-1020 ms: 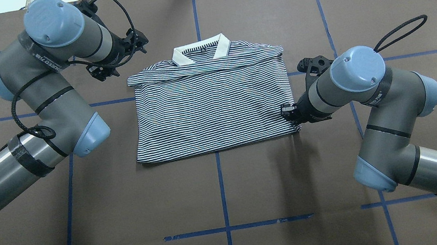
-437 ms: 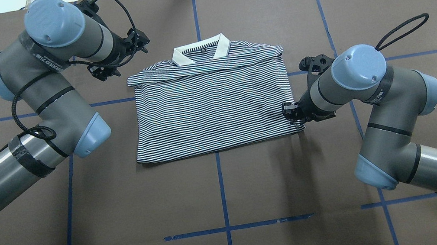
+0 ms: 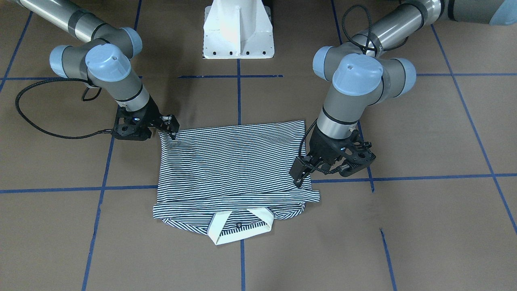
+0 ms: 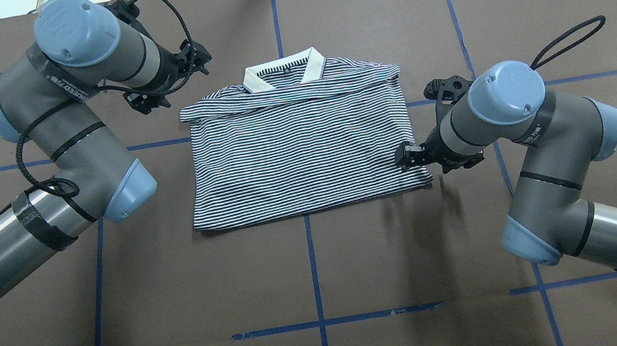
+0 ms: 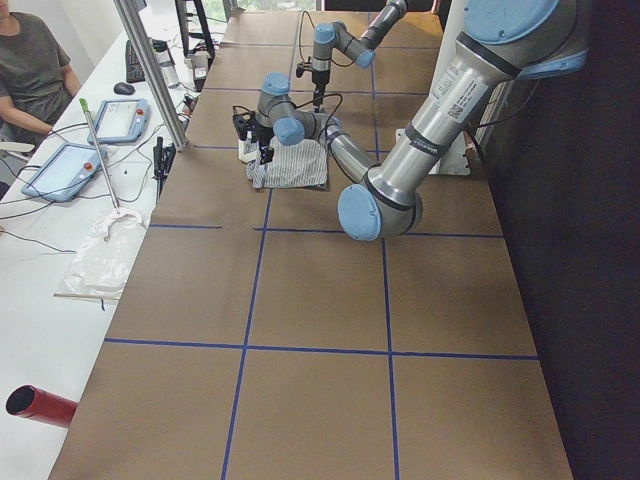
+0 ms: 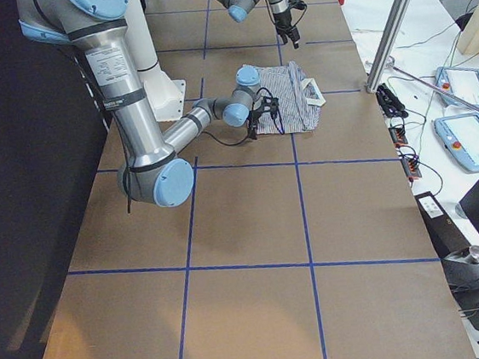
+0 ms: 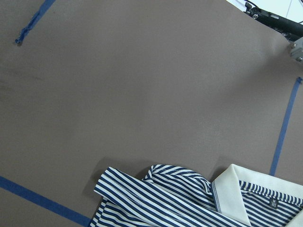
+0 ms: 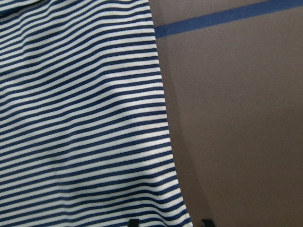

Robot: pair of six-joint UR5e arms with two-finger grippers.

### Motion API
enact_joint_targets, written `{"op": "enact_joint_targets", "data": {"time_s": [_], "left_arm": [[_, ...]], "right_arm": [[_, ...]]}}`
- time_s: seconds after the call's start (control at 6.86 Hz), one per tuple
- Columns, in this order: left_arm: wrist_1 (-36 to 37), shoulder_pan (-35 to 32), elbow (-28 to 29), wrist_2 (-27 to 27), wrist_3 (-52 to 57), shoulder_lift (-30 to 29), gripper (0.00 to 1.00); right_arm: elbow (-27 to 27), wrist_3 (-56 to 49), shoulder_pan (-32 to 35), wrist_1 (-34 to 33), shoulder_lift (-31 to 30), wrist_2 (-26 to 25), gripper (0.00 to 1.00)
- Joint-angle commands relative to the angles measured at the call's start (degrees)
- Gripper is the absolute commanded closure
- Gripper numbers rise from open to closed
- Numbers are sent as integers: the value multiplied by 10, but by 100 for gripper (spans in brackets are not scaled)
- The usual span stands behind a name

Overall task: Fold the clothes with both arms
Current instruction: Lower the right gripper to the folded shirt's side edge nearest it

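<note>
Right gripper (image 4: 407, 156) is letting go of the shirt (image 4: 298, 150) corner nearest the table's right edge, fingers apart, so the fold's released. Left gripper (image 4: 149, 102) is hovering, open and empty.

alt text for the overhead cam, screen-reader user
A striped polo shirt, folded to a rectangle with its cream collar at the far edge, lies centred on a brown table with blue tape lines. The right gripper is at the shirt's right edge near the front corner; the left gripper is clear of its far left corner.
</note>
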Motion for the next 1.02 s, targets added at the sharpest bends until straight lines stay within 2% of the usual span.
{"op": "enact_joint_targets", "data": {"time_s": [0.0, 0.15, 0.29, 0.44, 0.87], "left_arm": [[0, 0, -2, 0, 0, 0, 0], [0, 0, -2, 0, 0, 0, 0], [0, 0, -2, 0, 0, 0, 0], [0, 0, -2, 1, 0, 0, 0], [0, 0, -5, 0, 1, 0, 0]], "right_arm": [[-4, -3, -6, -12, 2, -2, 0], [-6, -3, -8, -13, 3, 0, 10], [-12, -3, -8, -12, 3, 2, 79], [-13, -3, -9, -12, 4, 2, 100], [-13, -9, -10, -13, 5, 5, 100]]}}
